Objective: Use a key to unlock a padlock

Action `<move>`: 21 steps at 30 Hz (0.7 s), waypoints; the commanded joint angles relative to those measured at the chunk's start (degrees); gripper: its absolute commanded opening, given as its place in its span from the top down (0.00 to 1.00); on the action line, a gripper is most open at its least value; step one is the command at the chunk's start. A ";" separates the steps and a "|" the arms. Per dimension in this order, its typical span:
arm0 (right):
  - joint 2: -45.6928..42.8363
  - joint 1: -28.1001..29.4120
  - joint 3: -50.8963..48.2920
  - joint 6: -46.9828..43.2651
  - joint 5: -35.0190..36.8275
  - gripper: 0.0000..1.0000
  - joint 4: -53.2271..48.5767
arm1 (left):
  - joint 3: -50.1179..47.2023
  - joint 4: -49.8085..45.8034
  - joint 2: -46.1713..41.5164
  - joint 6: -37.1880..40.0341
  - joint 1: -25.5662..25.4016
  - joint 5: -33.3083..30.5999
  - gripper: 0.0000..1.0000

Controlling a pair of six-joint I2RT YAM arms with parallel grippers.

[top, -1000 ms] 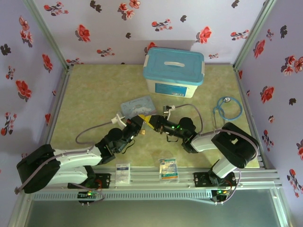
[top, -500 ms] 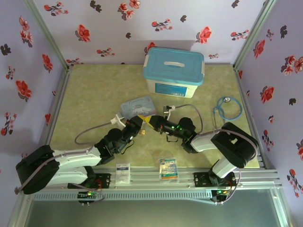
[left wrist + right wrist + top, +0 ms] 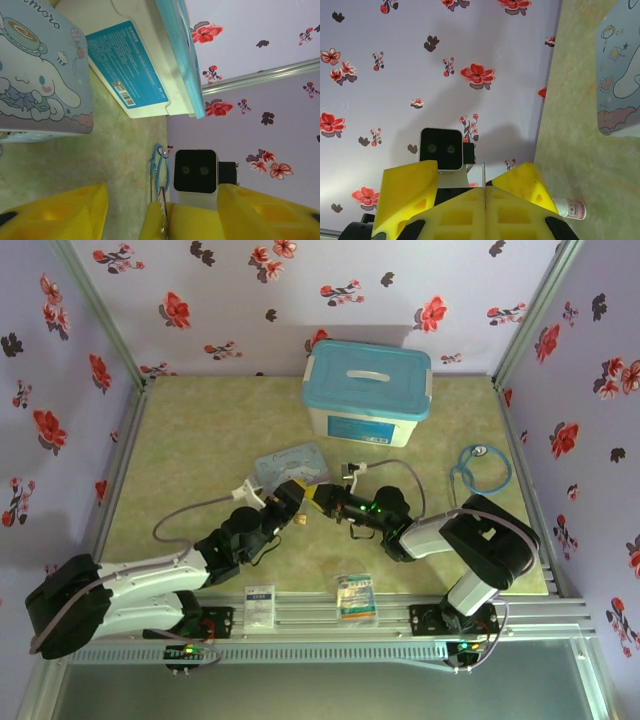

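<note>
my left gripper [image 3: 161, 200] spread open, its yellow fingers [image 3: 55, 210] either side of my right gripper [image 3: 485, 197], right fingers pressed together on the key [image 3: 483, 176], a thin sliver poking out between them, both near the blue cartoon tin [image 3: 292, 466]

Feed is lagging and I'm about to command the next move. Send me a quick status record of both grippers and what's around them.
left gripper: open, fingers apart, flanking the right gripper's tips
right gripper: fingers shut on a thin metal strip, apparently the key
meeting point: mid-table, just in front of the cartoon tin
far edge: blue-lidded box, lid on
right side: stethoscope, lying on the table
</note>
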 commanded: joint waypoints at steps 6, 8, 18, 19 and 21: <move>-0.94 -0.55 -1.96 0.08 -1.59 1.00 1.28 | -0.13 -5.91 -4.72 2.75 1.67 0.98 0.43; -1.34 -0.15 -2.03 -0.21 -1.62 1.00 1.29 | 0.21 -4.55 -2.78 1.89 2.13 3.49 0.45; -1.34 0.62 -1.94 -0.46 -2.72 1.00 1.11 | 1.49 -3.04 -0.17 2.03 2.67 6.23 0.72; -1.29 0.67 -2.01 -0.45 -2.73 1.00 1.11 | 1.72 -3.55 -0.27 2.06 2.65 6.35 0.75; -1.21 0.68 -2.05 -0.50 -2.77 1.00 1.19 | 1.81 -3.62 -0.06 1.91 2.67 6.82 0.82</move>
